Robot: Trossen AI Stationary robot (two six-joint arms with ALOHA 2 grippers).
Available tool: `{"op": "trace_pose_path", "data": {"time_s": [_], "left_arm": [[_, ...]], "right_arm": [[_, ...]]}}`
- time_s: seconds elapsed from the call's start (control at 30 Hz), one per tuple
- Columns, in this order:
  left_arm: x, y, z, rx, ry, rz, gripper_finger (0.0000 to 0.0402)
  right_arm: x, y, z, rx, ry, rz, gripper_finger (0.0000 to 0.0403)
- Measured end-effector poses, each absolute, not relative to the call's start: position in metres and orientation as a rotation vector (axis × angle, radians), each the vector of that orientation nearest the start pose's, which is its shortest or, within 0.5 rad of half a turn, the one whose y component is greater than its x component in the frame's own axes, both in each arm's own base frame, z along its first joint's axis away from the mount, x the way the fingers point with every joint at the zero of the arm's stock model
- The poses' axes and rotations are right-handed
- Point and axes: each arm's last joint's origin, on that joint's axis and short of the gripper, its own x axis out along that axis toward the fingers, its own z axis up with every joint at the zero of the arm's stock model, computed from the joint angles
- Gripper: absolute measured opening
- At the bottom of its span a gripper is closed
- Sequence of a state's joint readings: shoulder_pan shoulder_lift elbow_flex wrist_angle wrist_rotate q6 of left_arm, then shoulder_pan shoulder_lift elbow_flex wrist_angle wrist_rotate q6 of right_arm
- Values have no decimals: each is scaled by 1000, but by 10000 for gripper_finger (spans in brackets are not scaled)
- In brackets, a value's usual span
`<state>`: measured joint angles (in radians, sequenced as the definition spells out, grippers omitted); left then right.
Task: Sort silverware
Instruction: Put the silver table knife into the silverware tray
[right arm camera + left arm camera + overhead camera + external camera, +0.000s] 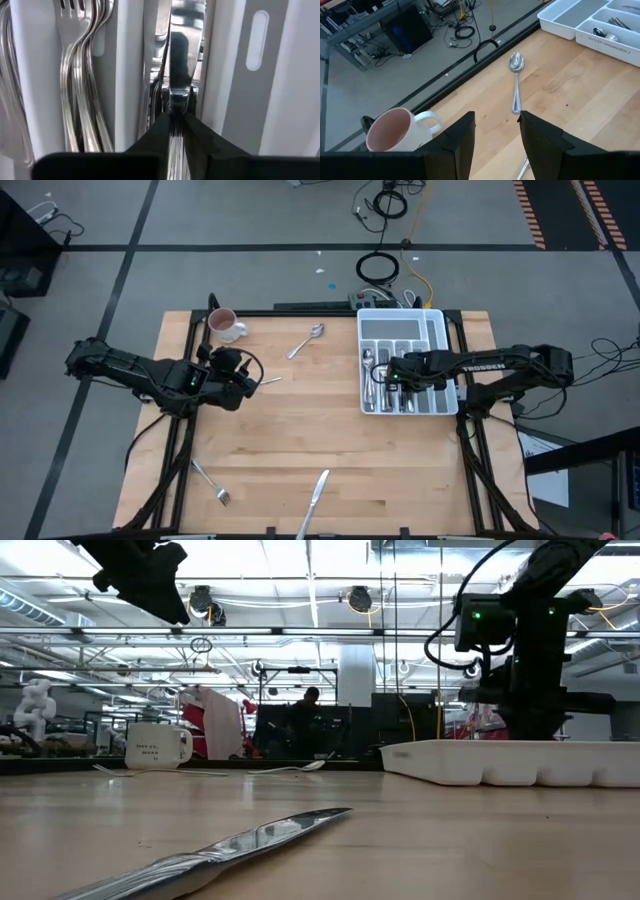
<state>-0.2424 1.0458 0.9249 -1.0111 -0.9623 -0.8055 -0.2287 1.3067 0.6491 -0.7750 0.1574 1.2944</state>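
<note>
Silverware lies in two places. On the table are a spoon (307, 340) (516, 82), a fork (212, 483), a knife (312, 505) (230, 845) and a small piece (268, 380) beside my left gripper. Forks (82, 75), spoons and knives lie in the white tray (437, 360) (520, 762). My left gripper (252, 380) (496, 125) hovers open between the mug (225, 325) (395, 132) and the spoon, high above the table (140, 570). My right gripper (388, 375) (176, 117) is down in the tray, shut on a knife (179, 55). My right gripper pinches the knife by its ribbed handle (175, 142) between the two fingers, near where handle meets blade. The knife runs along the fingers, and its blade (179, 60) reaches ahead into the tray's knife compartment, over other knives. The fingers come from above.
The white mug with a pink inside stands near the table's far left corner. The tray sits at the far right, with an empty short compartment (255, 40) next to the knives. Bare wood (300, 430) spans the middle. Cables lie on the floor beyond the far edge.
</note>
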Motion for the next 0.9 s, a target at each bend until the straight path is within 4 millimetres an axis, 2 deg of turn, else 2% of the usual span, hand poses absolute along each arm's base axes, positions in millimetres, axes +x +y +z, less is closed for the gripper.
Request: {"op": "trace_pose_path", "data": {"time_s": [0.2, 0.33, 0.43, 0.67, 0.73, 0.8, 0.9], "left_arm": [[175, -19, 285, -68, 616, 938, 162], [175, -19, 285, -70, 619, 935, 162], [175, -19, 285, -74, 624, 929, 162], [176, -22, 283, -45, 747, 796, 162], [177, -24, 282, -22, 816, 686, 162], [181, -30, 281, -9, 890, 499, 162], [185, -38, 281, -24, 928, 265, 162]], "right_arm": [[190, -48, 162, 1053, 1049, -1147, 120], [195, -50, 176, 1000, 1030, -1069, 151], [200, -51, 199, 920, 1010, -973, 155], [223, -37, 279, 662, 855, -559, 157], [226, -29, 296, 556, 849, -469, 157], [228, -21, 310, 435, 843, -368, 157], [237, -5, 325, 267, 793, -134, 157]]}}
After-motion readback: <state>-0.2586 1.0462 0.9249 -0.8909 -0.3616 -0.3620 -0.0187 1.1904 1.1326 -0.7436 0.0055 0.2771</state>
